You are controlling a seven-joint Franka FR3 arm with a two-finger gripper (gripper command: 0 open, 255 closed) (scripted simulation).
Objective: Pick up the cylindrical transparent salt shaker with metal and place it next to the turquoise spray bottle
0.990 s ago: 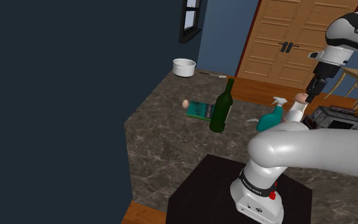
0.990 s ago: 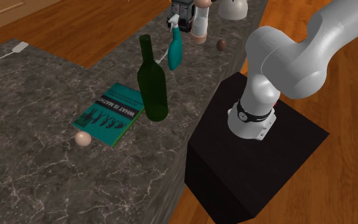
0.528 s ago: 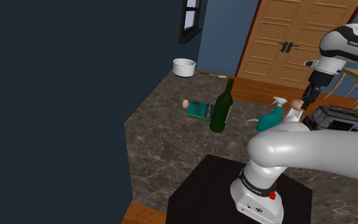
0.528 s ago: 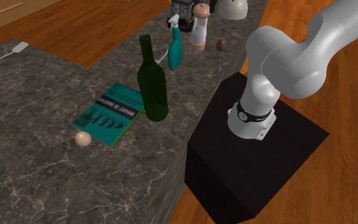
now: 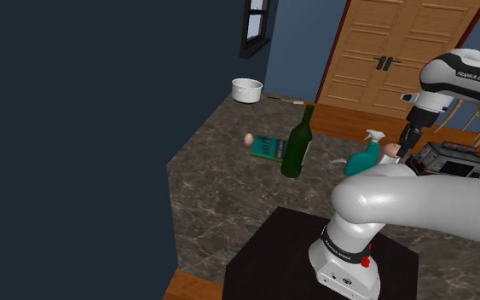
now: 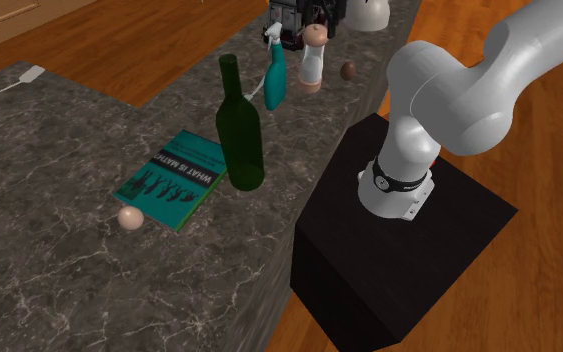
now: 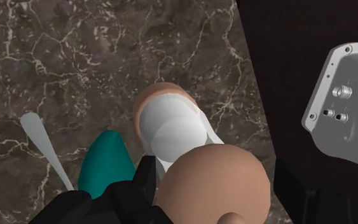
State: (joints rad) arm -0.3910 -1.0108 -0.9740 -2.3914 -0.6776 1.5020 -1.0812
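1. The salt shaker (image 6: 311, 65) looks light and stiff to me, with a smooth body that may slip. It is tall on a narrow foot, so I think it will tip easily when it is set down. The round top is a good place to take hold of it, or the body just under it.
2. It is drawn with a plain white body, a tan round top and a tan foot. I see no clear glass and no metal on it.
3. The pincer (image 7: 214, 179) comes from above and, as far as I can judge, clasps the round top between its two black fingers.
4. The shaker stands upright just beside the turquoise spray bottle (image 6: 274, 80), close but apart from it. I cannot tell if its foot already rests on the tabletop (image 6: 59, 200).
5. Further along the dark marble tabletop are a green wine bottle (image 6: 239, 130) and a teal book (image 6: 174, 180). The black stand (image 6: 399, 260) is next to the tabletop's edge.
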